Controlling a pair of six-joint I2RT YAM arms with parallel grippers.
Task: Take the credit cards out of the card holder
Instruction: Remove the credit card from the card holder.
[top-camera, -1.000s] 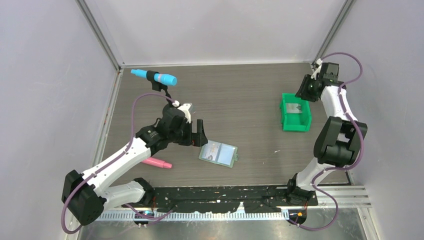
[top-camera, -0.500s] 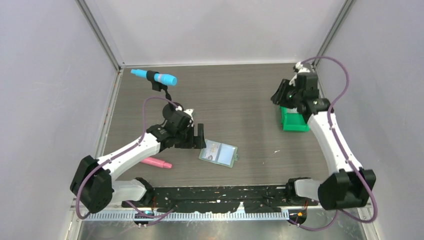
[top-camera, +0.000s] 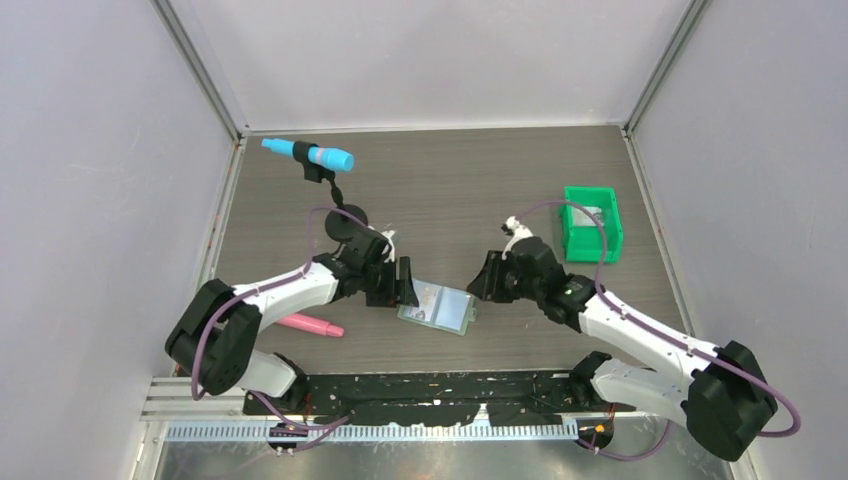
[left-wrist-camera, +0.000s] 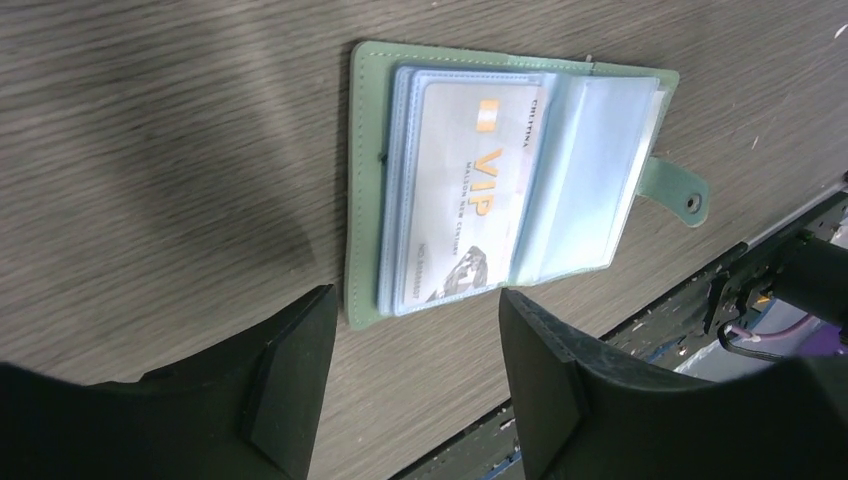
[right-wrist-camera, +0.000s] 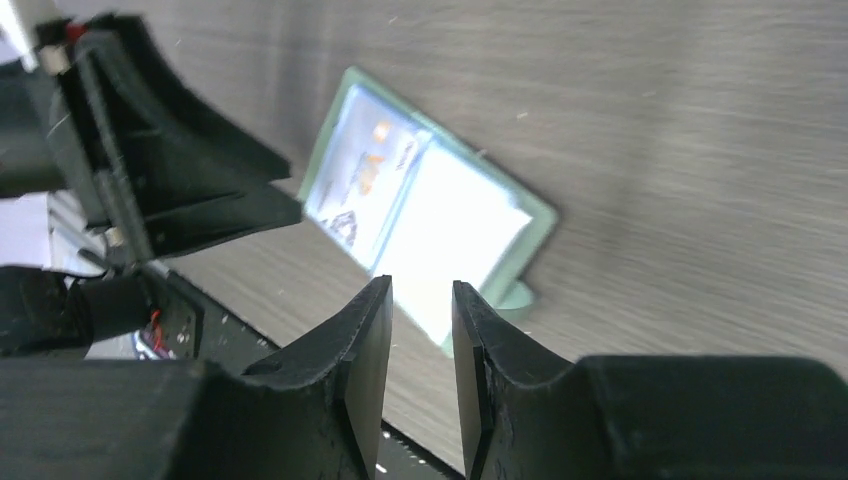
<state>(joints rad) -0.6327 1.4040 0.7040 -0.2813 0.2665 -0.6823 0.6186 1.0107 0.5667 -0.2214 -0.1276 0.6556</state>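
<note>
The card holder (top-camera: 437, 307) lies open and flat on the table, a pale green bifold with bluish see-through pockets. It also shows in the left wrist view (left-wrist-camera: 365, 180) and the right wrist view (right-wrist-camera: 535, 215). A white credit card (left-wrist-camera: 465, 195) printed "VIP" sits in its left pocket; the right pocket looks empty. My left gripper (top-camera: 401, 280) is open and empty just left of the holder, its fingers (left-wrist-camera: 300, 370) straddling the holder's near left edge. My right gripper (top-camera: 487, 279) hovers just right of the holder, its jaws a narrow gap apart and empty (right-wrist-camera: 422, 290).
A green bin (top-camera: 575, 245) stands at the back right with a pale card (top-camera: 591, 212) inside. A blue and pink marker (top-camera: 308, 153) on a black stand is at the back left. A pink pen (top-camera: 312, 325) lies under my left arm. A black rail (top-camera: 450, 385) runs along the near edge.
My right arm has swung from the green bin down and left to the holder's right side. My left gripper has edged right, closer to the holder's left edge.
</note>
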